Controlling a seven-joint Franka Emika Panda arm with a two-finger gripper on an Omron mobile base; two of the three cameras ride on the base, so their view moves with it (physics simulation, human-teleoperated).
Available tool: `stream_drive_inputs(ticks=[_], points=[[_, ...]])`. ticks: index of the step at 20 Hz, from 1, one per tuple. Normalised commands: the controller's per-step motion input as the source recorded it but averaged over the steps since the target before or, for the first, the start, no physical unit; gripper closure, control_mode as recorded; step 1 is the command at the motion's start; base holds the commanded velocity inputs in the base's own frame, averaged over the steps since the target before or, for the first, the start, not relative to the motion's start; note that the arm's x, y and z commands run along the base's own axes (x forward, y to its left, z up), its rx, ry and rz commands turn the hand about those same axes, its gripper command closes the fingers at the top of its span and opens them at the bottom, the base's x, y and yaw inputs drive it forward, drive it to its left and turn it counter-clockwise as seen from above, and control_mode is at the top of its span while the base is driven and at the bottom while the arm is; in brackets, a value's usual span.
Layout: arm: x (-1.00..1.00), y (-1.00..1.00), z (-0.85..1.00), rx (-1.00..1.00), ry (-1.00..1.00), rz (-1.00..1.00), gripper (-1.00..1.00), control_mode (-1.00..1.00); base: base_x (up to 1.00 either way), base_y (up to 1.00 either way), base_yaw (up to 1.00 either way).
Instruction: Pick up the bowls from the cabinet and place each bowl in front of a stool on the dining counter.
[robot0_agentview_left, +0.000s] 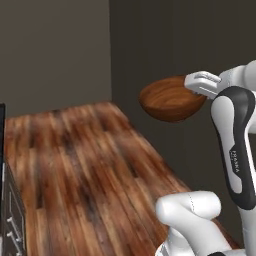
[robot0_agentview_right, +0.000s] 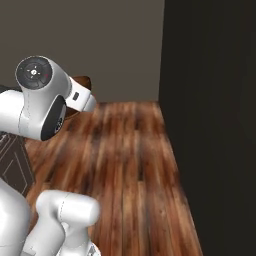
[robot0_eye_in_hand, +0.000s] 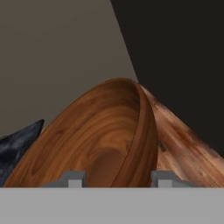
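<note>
Wooden bowl (robot0_agentview_left: 170, 100) held aloft over plank floor (robot0_agentview_left: 90, 170), rim pinched between end effector (robot0_eye_in_hand: 117, 178) fingers, one inside, one outside. Looks rigid, light, glossy, likely slippery; a rim grip suits it, but tilt could let it slide.

arm: white Franka arm (robot0_agentview_right: 42, 107) fills the left of the frame, its round dark-capped joint at upper left, a white base segment at lower left
bowl: a sliver of reddish-brown wooden bowl (robot0_agentview_right: 82, 81) shows at upper left, just behind the arm's wrist, mostly hidden by it
floor: wood-plank floor (robot0_agentview_right: 130, 170) runs from the centre to the bottom of the frame
walls: grey wall (robot0_agentview_right: 110, 45) across the top; very dark wall (robot0_agentview_right: 215, 125) down the right side
cabinet: dark panelled corner (robot0_agentview_right: 15, 167) at the left edge, partly behind the arm
</note>
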Motion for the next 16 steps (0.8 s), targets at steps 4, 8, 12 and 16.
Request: stream_drive_inputs(ticks=[4, 8, 12, 16], points=[[0.00, 0.00, 0.00, 0.00, 0.00, 0.00, 1.00, 1.00, 1.00, 0.10, 0.13], [0.00, 0.00, 0.00, 0.00, 0.00, 0.00, 1.00, 1.00, 1.00, 0.02, 0.29], [0.00, 0.00, 0.00, 0.00, 0.00, 0.00, 1.00, 1.00, 1.00, 0.00, 0.38], [0.00, 0.00, 0.00, 0.00, 0.00, 0.00, 1.00, 1.00, 1.00, 0.00, 0.43]])
